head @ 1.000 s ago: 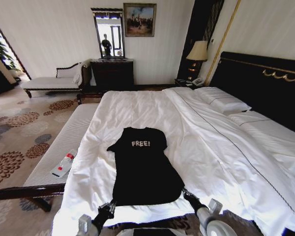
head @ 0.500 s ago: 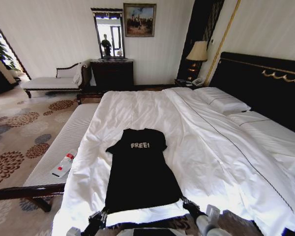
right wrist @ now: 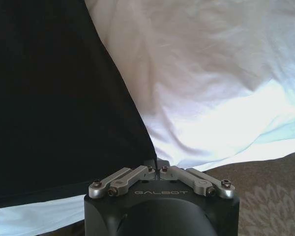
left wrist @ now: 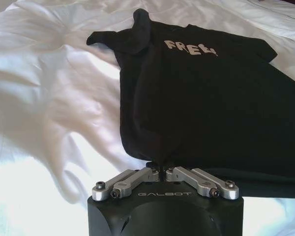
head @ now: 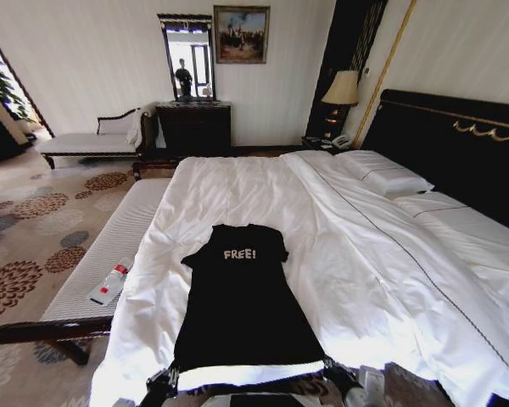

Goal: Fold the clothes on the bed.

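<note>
We see the black T-shirt point(head: 242, 301) lying flat on the white duvet of the bed point(head: 390, 254), close to the bed's near edge and toward its foot end, well away from the pillows point(head: 382, 174) by the dark headboard point(head: 458, 153). Its long axis runs straight away from us: the collar and the white "FREE!" lettering point(head: 239, 253) point toward the far side of the bed, and the hem lies nearest to us, just short of the duvet's edge. The chest faces up, the two short sleeves spread to either side of the lettering, and the body widens toward the hem, which is drawn out straight between our two grippers. Our left gripper point(left wrist: 160, 169) is closed on the shirt's hem corner on our left side, its fingers pinched together with black cloth rising out of them; in the head view it sits at the bottom of the frame, at the hem's left end point(head: 163, 379). Our right gripper point(right wrist: 157, 168) is likewise clamped on the hem corner on our right, fingers met on the edge of the fabric, with white duvet beside it. To our left of the bed stands a white-cushioned bench point(head: 110, 246) with a plastic bottle point(head: 110, 282) lying on it.
</note>
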Controlling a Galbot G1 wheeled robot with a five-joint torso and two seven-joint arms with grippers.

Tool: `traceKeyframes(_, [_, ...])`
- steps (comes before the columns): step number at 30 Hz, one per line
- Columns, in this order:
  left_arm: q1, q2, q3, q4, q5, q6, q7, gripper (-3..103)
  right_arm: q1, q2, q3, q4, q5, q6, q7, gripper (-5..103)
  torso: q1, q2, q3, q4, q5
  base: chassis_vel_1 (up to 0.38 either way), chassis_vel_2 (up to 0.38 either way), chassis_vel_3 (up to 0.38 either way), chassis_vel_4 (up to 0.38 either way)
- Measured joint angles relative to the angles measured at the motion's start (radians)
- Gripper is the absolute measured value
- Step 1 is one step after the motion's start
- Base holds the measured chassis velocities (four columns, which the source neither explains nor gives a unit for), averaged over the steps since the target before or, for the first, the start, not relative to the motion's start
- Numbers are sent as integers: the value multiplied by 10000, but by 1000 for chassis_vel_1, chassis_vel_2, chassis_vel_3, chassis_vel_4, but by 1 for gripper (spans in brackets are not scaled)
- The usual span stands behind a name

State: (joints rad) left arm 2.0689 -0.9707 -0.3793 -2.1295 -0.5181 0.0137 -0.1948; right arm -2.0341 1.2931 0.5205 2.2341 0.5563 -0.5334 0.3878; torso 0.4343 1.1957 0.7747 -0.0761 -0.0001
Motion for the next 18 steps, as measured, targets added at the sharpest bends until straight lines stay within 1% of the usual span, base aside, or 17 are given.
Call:
traceKeyframes(2, [-46, -5, 125, -71, 95, 110, -60, 1, 5, 10, -25, -131, -86, 3, 79, 0, 0, 0, 0, 2, 0, 0, 0, 0, 0])
traceKeyframes(7, [141, -3, 152, -140, 171, 126, -65, 1, 91, -18, -30, -247, -86, 75, 75, 0, 0, 0, 0, 4, 3, 0, 0, 0, 0])
traceKeyframes(12, [360, 12, 146, -230, 321, 116, -68, 1, 218, -51, -67, -223, -43, -15, 97, 0, 0, 0, 0, 2, 2, 0, 0, 0, 0])
traceKeyframes(15, [654, 51, 61, -380, 338, 19, -69, 1, 169, -116, -47, -93, 2, -128, 159, 0, 0, -1, 0, 2, 0, 0, 0, 0, 0])
traceKeyframes(18, [904, 93, 27, -429, 342, -73, -67, 1, 81, -158, -21, 35, 273, -272, 289, 0, 0, 0, 0, 2, 1, 0, 0, 0, 0])
